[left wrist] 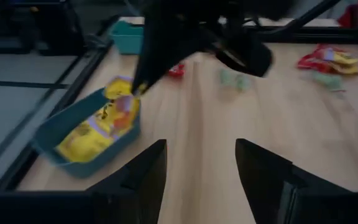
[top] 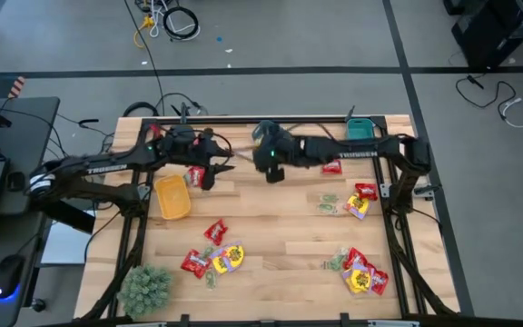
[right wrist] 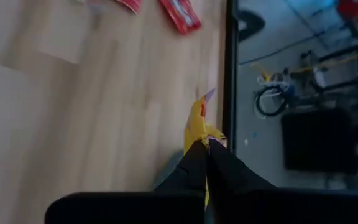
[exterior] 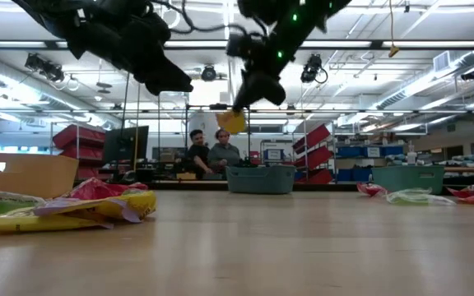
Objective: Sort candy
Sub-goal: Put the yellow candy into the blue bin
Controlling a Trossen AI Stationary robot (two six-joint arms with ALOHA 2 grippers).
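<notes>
The right gripper (right wrist: 207,146) is hanging above the middle of the table's far side, clenched on the edge of a yellow packet (right wrist: 197,127) that is dangling in the air, seen from table height as a small yellow shape (exterior: 232,122) below the dark fingers. The left gripper (left wrist: 197,165) is hovering over bare wood nearby with its fingers spread and nothing between them. A teal bin (left wrist: 82,134) at the far rim is already holding yellow packets. The rest of the candy (top: 214,256) is lying scattered in clusters across the wooden table (top: 271,227), red and yellow packets mixed, with another pile (top: 363,272) toward the near right corner. The packets are looking light, thin and crinkly, likely slick; a pinch at a flat sealed edge, as here, is probably holding best, though the wrapper may be slipping or twisting as it swings.
</notes>
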